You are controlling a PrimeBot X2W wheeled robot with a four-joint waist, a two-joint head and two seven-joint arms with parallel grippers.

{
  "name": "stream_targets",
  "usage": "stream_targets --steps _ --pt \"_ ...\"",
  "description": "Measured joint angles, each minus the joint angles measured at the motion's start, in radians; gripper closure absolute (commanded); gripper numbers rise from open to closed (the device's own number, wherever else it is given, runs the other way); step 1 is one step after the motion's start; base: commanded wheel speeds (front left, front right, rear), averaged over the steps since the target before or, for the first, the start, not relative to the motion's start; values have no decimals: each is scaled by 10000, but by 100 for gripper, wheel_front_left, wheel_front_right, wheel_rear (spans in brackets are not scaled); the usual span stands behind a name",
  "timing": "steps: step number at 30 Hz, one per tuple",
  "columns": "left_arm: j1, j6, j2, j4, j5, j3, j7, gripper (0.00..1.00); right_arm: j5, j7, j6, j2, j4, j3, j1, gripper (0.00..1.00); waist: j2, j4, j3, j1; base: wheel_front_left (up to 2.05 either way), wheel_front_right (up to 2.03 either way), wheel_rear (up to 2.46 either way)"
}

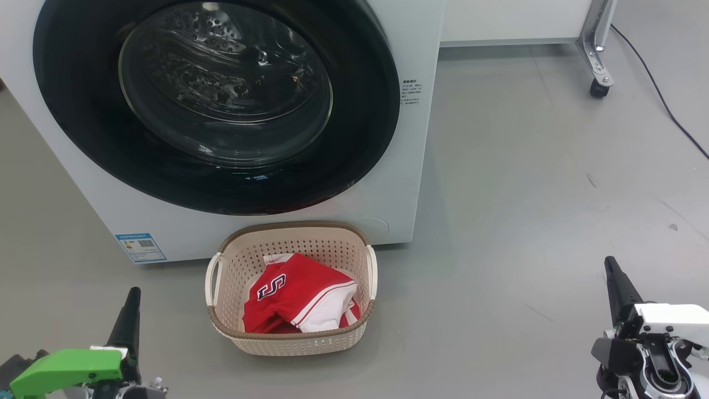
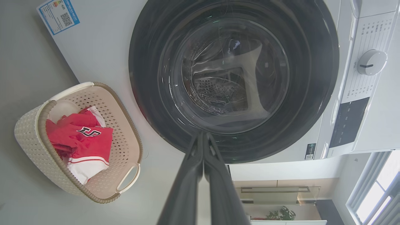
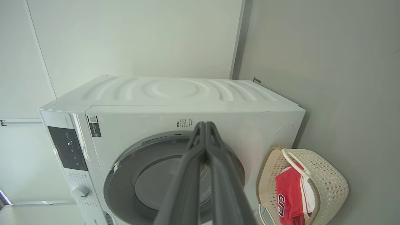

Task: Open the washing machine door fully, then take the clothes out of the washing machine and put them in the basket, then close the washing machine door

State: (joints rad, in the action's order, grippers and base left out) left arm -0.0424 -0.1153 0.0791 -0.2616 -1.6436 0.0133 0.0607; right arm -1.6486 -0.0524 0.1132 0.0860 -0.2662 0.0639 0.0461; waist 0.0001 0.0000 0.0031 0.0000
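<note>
Dark left pincer (image 1: 133, 295) closed, empty; right pincer (image 1: 611, 265) closed, empty

The white washing machine (image 1: 412, 183) stands with its round washing machine door (image 1: 88, 138) shut flush against the front, a glossy black rim around a clear glass bowl. The cream perforated basket (image 1: 293, 228) sits upright on the floor (image 1: 526, 221), just before the machine, below the door. The red clothes (image 1: 316, 288), white-trimmed with the "S" emblem up, lie crumpled inside it.

Clothes (image 1: 310, 293), red: dark, white-edged letter "S" (image 1: 271, 288). Washing machine (image 1: 407, 166), lower front corner: blue sticker (image 1: 140, 247) with QR code, print illegible. Same front: small text block (image 1: 411, 92), illegible.
</note>
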Motion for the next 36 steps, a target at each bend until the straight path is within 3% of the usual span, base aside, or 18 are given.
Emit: stream_targets --steps 36 --pt "-119 -46 -15 -142 -104 77 2 100 -81 -40 29 -35 -90 44 81 100 0 0 -5 0 0 0 0"
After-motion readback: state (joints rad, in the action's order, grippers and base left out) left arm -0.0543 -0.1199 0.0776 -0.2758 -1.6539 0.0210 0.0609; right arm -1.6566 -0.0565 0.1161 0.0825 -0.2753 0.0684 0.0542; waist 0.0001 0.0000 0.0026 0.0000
